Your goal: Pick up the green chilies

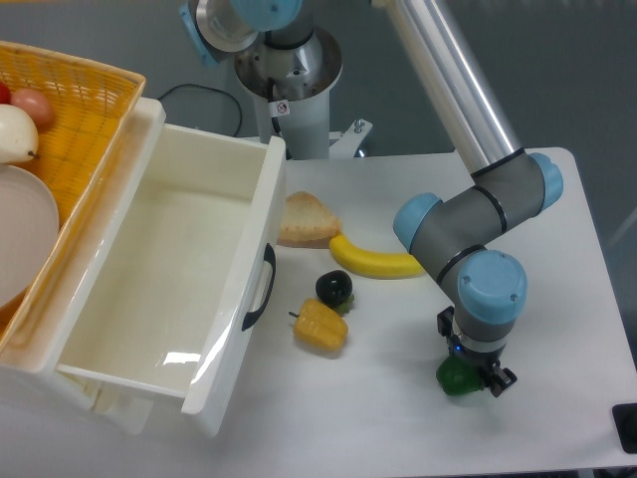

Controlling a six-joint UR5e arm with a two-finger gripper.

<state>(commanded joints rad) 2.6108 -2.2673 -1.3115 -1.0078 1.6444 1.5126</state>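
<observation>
The green chilies (455, 378) are a glossy bright-green pepper-shaped toy on the white table, front right. Only its left part shows; the rest is hidden under the wrist. My gripper (470, 376) points straight down over it, right at the toy. The black fingers show below the wrist, and they are partly open.
A yellow pepper (320, 326), a small dark round item (334, 288), a banana (376, 262) and a bread slice (305, 220) lie mid-table. An open white drawer (261, 214) stands at the left, with an orange basket (95, 119) of items behind it.
</observation>
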